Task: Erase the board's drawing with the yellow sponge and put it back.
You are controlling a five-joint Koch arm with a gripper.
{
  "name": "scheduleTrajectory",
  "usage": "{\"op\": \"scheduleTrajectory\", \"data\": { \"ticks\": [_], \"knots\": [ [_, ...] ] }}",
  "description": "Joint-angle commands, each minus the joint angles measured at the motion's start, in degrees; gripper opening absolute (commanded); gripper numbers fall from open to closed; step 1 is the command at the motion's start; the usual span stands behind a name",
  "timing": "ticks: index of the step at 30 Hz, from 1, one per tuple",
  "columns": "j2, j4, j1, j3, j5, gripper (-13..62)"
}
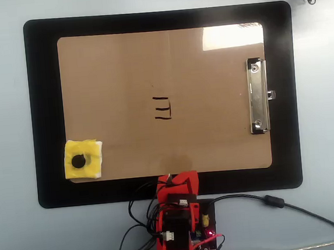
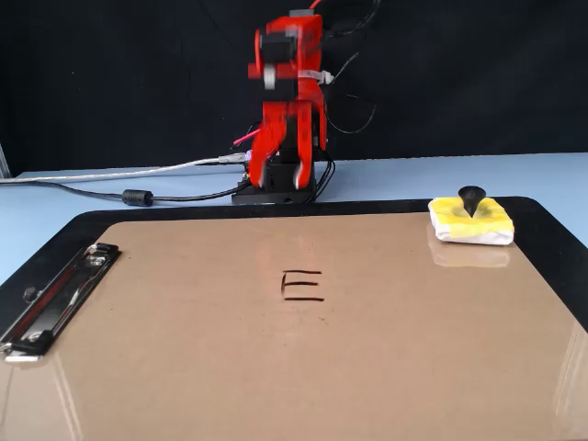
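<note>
- A pale blue bench (image 1: 2,116) carries a large black mat (image 1: 39,31), and on the mat lies the board (image 1: 121,64), a tan clipboard with its silver clip (image 1: 257,96) at the right in the overhead view.
- The red arm (image 2: 289,110) stands at the bench edge beside the mat, blurred in the fixed view, so it seems to be in motion. This looks like the very opening of the task: nothing is picked up and nothing erased.
- The yellow sponge (image 1: 83,160) sits on the board's lower left corner in the overhead view, well apart from the arm, its black knob (image 1: 78,162) facing up.
- The drawing (image 1: 162,108), a few short black strokes, is intact near the board's middle.
- The claw (image 2: 282,175) hangs downward near the arm's base, holding nothing; whether it is parted I cannot tell.
- The next move likely calls for reaching over to the sponge and closing on its knob.
- The fixed view shows the knob as a raised cone (image 2: 470,198) and the sponge's white underlayer; the overhead view shows only a flat dark disc, but gives the true layout.
</note>
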Motion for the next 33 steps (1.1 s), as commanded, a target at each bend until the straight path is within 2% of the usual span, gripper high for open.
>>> {"op": "scheduleTrajectory", "data": {
  "ticks": [1,4,9,13,17,23,26,33],
  "knots": [
    [1.05,-4.48,-10.46,-4.13,-0.35,33.8],
    [0.88,-18.98,-22.06,-4.92,-3.78,33.8],
    [-3.60,-49.39,-42.71,0.88,-21.09,33.8],
    [-8.61,-71.72,-53.26,9.32,-25.58,33.8],
    [-15.38,-90.00,-58.97,17.67,-25.66,33.7],
    [-28.21,-109.34,-61.87,18.90,-25.22,33.7],
    [-32.96,-113.73,-62.23,19.07,-24.87,33.8],
    [-33.57,-113.99,-61.96,21.71,-24.08,33.8]
  ]
}}
